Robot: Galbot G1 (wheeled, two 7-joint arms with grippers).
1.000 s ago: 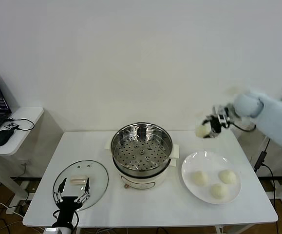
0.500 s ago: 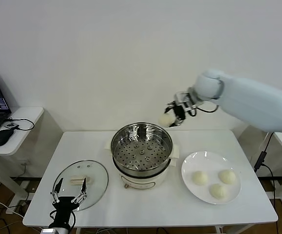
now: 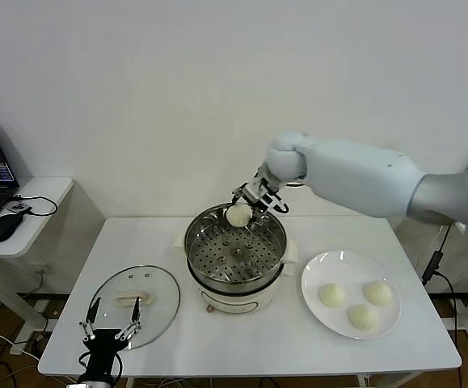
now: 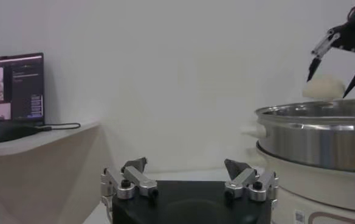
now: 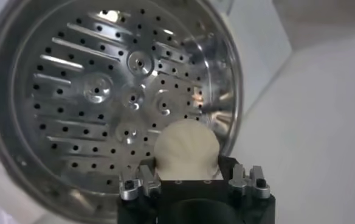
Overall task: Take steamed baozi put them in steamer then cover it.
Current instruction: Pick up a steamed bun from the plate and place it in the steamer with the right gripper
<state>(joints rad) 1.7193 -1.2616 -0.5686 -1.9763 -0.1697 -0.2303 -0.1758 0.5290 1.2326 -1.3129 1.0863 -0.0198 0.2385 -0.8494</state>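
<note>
Right arm stretched in from the right, bent down at the wrist. Right gripper (image 3: pixel 251 202) pointing down over the back rim of the steamer (image 3: pixel 235 252), pinching one baozi (image 3: pixel 238 215), round, no long side. Three more buns (image 3: pixel 331 294) on the white plate (image 3: pixel 318 271), right of the pot. Left gripper (image 3: pixel 109 321) low at the table's front edge, spread wide, holding nothing, just before the cover (image 3: pixel 133 306), lying flat, handle (image 3: pixel 132 299) running left to right.
</note>
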